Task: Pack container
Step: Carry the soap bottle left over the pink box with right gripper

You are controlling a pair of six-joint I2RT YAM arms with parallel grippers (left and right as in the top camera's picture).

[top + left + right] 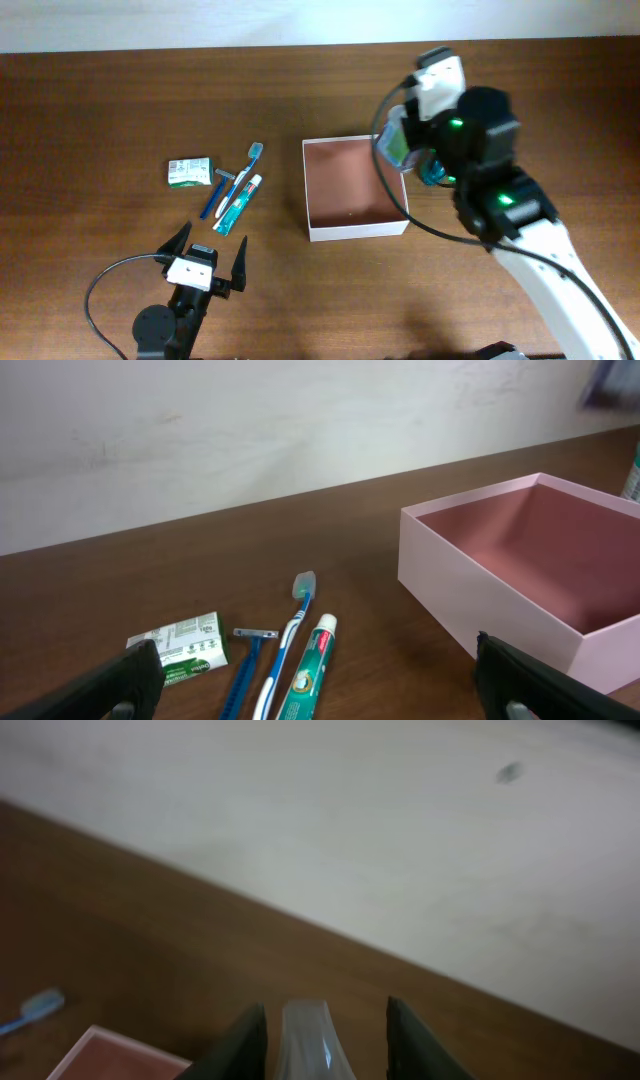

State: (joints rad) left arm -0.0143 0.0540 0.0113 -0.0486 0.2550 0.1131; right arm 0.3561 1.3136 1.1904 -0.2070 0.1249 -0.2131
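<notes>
Gripping a pale translucent object (305,1045) between its dark fingers, the right gripper (322,1030) hangs over the far right corner of the container (355,188), a square, shallow open-top box with thin white walls and a reddish-brown inside. What the held object is cannot be told from the blurred wrist view. The container sits on the dark brown wooden table (100,100), about midway across it, and nothing shows inside it. To its left, well apart from it, a small group of toiletries lies on the wood: a green-and-white soap packet (189,172) lies farthest left, then a blue-handled razor (216,193), a blue-and-white toothbrush (240,178) with its head pointing far, and a teal-and-white toothpaste tube (240,205) lying just beside the toothbrush on its right. The left gripper (212,247) is at the near left of the table, near the toiletries but touching none of them, with its black jaws spread wide and nothing between them. In the left wrist view, the four toiletries lie just beyond its fingertips.
</notes>
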